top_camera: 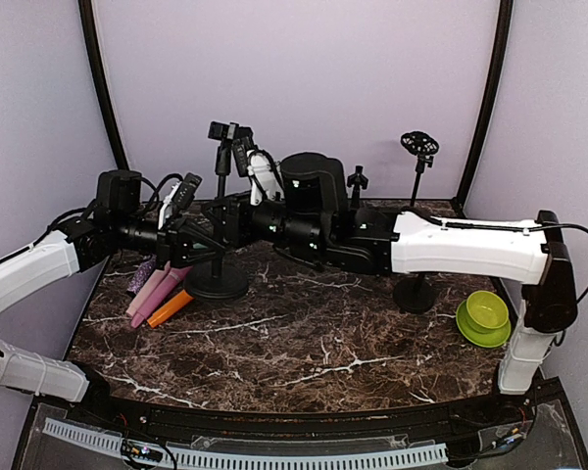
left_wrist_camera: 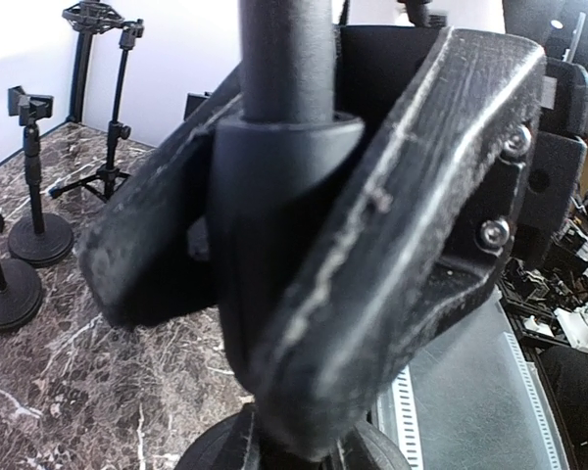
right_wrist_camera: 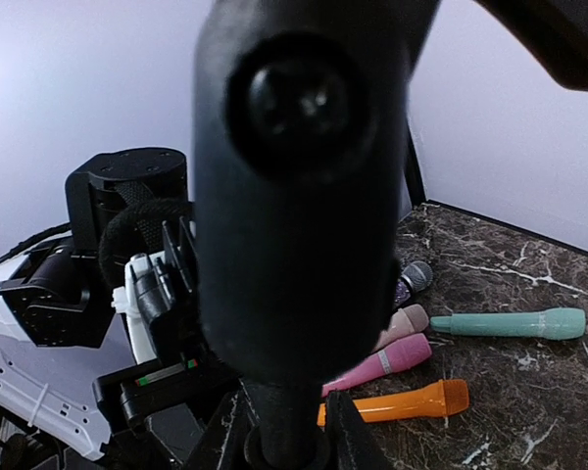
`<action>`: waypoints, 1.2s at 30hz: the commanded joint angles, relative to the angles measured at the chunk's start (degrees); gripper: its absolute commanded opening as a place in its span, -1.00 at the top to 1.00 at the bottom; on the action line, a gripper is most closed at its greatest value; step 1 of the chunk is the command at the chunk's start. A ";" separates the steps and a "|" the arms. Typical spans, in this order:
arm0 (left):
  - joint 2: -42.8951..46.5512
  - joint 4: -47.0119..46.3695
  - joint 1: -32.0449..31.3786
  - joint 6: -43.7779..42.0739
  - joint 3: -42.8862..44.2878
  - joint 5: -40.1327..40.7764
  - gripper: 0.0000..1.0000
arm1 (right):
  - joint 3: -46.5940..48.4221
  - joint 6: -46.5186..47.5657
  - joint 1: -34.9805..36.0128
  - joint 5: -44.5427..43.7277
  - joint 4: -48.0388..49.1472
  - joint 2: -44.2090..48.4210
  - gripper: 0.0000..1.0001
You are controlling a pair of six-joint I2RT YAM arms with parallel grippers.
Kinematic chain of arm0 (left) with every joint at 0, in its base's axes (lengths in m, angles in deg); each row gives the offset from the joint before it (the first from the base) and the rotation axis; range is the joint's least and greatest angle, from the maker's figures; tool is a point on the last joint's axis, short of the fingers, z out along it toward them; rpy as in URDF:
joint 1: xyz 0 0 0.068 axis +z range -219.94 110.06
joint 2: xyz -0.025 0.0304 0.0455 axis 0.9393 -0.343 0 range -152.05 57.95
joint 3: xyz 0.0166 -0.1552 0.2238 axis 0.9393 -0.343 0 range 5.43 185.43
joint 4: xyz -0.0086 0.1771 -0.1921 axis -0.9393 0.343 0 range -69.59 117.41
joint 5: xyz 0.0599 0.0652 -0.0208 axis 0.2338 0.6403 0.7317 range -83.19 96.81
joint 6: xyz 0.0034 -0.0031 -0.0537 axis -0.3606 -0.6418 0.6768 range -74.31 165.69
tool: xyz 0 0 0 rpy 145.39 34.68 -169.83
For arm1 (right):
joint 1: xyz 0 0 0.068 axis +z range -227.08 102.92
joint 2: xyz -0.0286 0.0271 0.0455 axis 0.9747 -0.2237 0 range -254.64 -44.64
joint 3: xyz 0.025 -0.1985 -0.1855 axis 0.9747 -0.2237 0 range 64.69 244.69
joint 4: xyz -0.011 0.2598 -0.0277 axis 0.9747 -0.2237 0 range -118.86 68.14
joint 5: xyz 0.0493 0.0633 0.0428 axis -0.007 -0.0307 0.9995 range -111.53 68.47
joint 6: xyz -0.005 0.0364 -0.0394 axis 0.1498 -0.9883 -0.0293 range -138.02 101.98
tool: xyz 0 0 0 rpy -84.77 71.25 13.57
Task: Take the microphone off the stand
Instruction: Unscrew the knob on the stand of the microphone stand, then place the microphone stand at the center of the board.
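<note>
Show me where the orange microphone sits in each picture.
Top external: left of centre, the orange microphone lies beside the stand base.
Left wrist: not in it.
Right wrist: bottom right, below the pink microphone.
Shared landmark: the dark marble table.

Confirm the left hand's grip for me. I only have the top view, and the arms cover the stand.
Observer: The left wrist view shows the left hand shut on the stand, below the collar on its pole.
Operator: And the right hand?
Observer: Its wrist view shows the right hand with a finger on each side of the stand's pole. I cannot tell whether they are clamped.
Operator: Anything hidden nearby?
Observer: A teal microphone lies on the table, next to a pink microphone and an orange microphone.
</note>
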 commanded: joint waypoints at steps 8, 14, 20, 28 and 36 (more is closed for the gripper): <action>1.34 -10.86 0.28 8.43 0.50 -11.34 1.00 | -16.33 -7.93 -3.16 26.99 32.91 8.18 0.81; 1.48 -14.81 0.27 12.70 -0.35 -15.37 1.00 | -18.33 -13.38 -4.11 35.01 42.89 6.75 0.29; 1.50 -16.45 0.33 13.66 -0.68 -14.85 1.00 | -17.53 -5.60 -2.14 22.32 37.01 7.80 -0.33; 1.73 -16.46 0.27 12.84 -0.44 -15.13 1.00 | -16.68 3.05 1.33 6.45 27.55 8.34 -0.26; 1.80 -14.54 0.28 10.40 -0.07 -15.32 1.00 | -15.31 2.57 2.65 0.55 24.17 6.11 0.04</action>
